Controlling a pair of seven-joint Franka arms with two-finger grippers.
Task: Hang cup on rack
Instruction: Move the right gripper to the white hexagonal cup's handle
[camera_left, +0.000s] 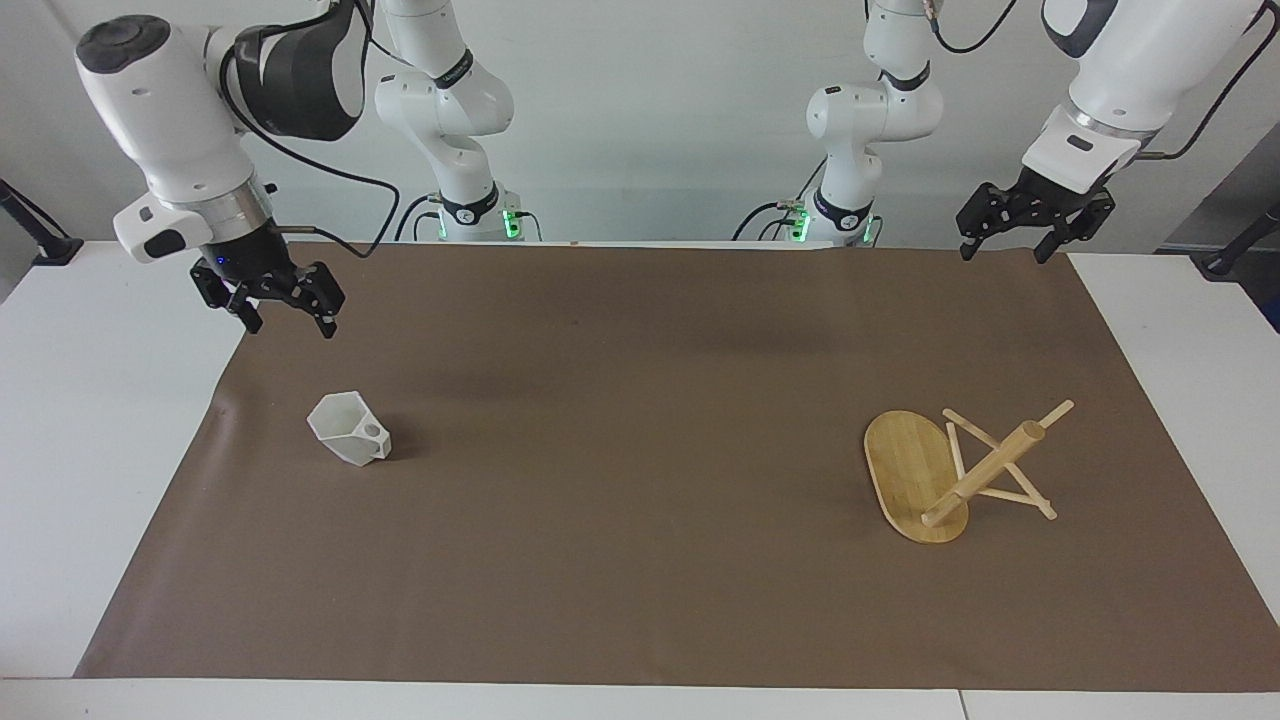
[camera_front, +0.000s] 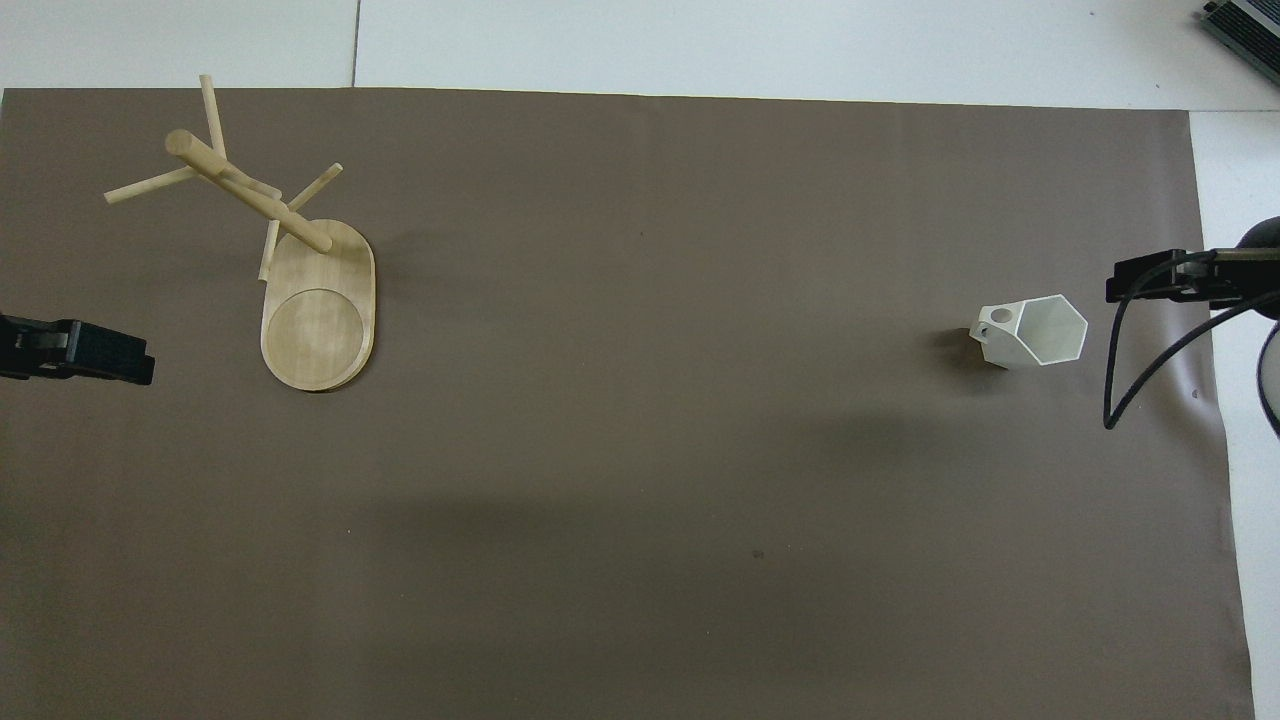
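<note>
In the facing view, the right gripper (camera_left: 285, 312) hangs wide open and empty above the brown mat's (camera_left: 640, 420) edge at the right arm's end of the table, the arm nearer the cup. The white faceted cup (camera_left: 348, 428) stands upright on the mat below it, toward the mat's middle, blocky handle turned toward the bamboo rack (camera_left: 958, 468). The left gripper (camera_left: 1010, 238) waits open at its own corner.

In the overhead view, the cup (camera_front: 1033, 331) sits just beside the right gripper (camera_front: 1150, 284); the rack (camera_front: 300, 270) stands well apart.

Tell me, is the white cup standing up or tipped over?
Standing up. The cup rests on the brown mat, and its open mouth faces upward.
</note>
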